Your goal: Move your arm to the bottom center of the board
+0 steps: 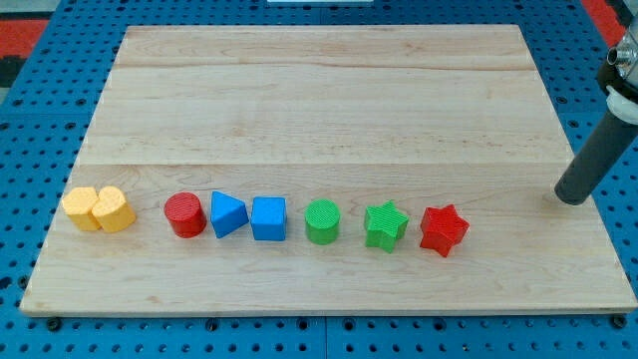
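Note:
My tip (572,197) rests on the wooden board (329,100) near its right edge, at mid height. The dark rod leans up toward the view's right. A row of blocks lies across the lower part of the board. From the view's left: two yellow blocks (98,209) touching each other, a red cylinder (184,214), a blue triangle (228,213), a blue cube (268,218), a green cylinder (322,220), a green star (385,225) and a red star (443,230). My tip is to the right of and above the red star, well apart from it.
The board lies on a blue perforated table (30,160). A red area (25,25) shows at the view's top corners.

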